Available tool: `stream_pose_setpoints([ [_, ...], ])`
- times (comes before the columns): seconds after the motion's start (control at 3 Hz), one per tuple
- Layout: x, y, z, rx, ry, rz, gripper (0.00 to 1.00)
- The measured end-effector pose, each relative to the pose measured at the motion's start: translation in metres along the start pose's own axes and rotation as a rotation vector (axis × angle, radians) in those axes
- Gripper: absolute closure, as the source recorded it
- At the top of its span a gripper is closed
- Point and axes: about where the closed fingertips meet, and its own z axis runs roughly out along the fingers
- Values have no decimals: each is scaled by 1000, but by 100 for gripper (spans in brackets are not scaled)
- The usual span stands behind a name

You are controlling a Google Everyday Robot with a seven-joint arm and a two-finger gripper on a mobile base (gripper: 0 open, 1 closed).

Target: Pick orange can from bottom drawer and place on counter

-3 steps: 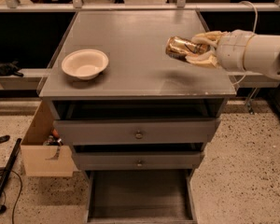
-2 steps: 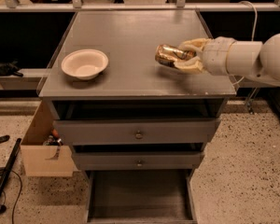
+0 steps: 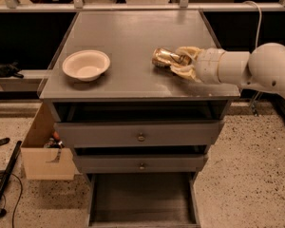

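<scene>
Where end effector [image 3: 177,63] overhangs counter [image 3: 128,39], orange can [image 3: 162,57] gleams

The counter [image 3: 133,37] carries a bowl [image 3: 86,64] near its left edge, towards the front. The can [image 3: 165,58] is over the right half, tipped on its side, well apart from the bowl. The gripper [image 3: 175,62] reaches in across the right edge, with one finger behind the can and one in front, letting go of it. Below the front edge sit two drawers [image 3: 140,134], one above the other. The bottom drawer [image 3: 142,203] stands pulled out beneath them. A box [image 3: 40,156] rests on the floor left of the cabinet.
</scene>
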Motion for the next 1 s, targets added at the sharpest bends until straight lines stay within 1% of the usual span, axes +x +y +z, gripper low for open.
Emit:
stream_pose_setpoints([
  [1.0,0,0,0,0,0,0,8],
])
